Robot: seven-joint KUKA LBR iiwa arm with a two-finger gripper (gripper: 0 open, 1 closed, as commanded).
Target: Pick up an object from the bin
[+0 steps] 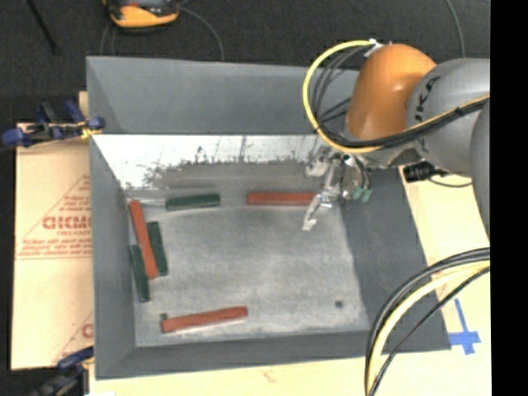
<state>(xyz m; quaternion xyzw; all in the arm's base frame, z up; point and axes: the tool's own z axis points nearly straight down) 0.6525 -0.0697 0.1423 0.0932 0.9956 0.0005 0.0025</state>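
Note:
My gripper (318,207) hangs low in the bin's back right part, under the orange wrist cover. It is right at the right end of a flat red bar (276,197) that lies along the back wall. I cannot see anything held in it. Left of that red bar, also by the back wall, lies a dark green bar (193,201).
Against the left wall lie a long red bar (143,239) and two dark green bars (157,248), (139,272), side by side. Another red bar (204,319) lies along the front wall. Bare floor spans the bin's middle and right. The arm and its cables overhang the right rim.

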